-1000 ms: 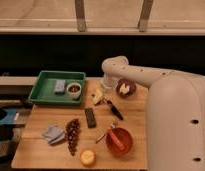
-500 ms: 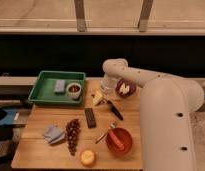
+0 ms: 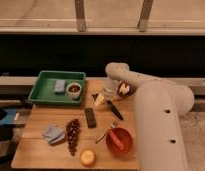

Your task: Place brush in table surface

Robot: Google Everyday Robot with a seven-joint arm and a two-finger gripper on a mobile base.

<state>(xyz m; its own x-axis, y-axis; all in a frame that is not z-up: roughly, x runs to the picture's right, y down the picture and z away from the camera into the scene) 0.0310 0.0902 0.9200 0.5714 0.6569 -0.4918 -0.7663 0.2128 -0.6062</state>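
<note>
Reaching for the brush is, we judge, the step in hand. The slim black long-handled brush (image 3: 115, 110) lies flat on the light-brown wooden plank bench (image 3: 43, 116). It slants from the back centre toward the front right, between the flat black rectangular block (image 3: 90, 117) and the white robot arm (image 3: 156, 107). The pincer (image 3: 100, 99) hangs low over the back of the bench, just beside the brush's upper end and near the front right corner of the green plastic tray (image 3: 43, 92). Its jaws stand open and we see nothing held in them. Whether a finger touches the brush we cannot tell.

To finish well we would lower the pincer around the brush with the jaws wide, so no finger drags the handle, and only then close them. A sideways pull risks rolling the brush against the block or knocking the tray.

We count one brush, one black block, one silvery spoon (image 3: 105, 133), one round red bowl (image 3: 127, 145) and one green tray. In the tray are one blue-grey pad (image 3: 59, 86) and one small pale cup with dark contents (image 3: 73, 90). Toward the front lie one bunch of dark grapes (image 3: 72, 135), one crumpled blue-grey cloth (image 3: 53, 134) and one round orange-yellow fruit (image 3: 87, 157). One brown-and-pale thing (image 3: 124, 89) sits by the arm; we cannot tell what it is.
</note>
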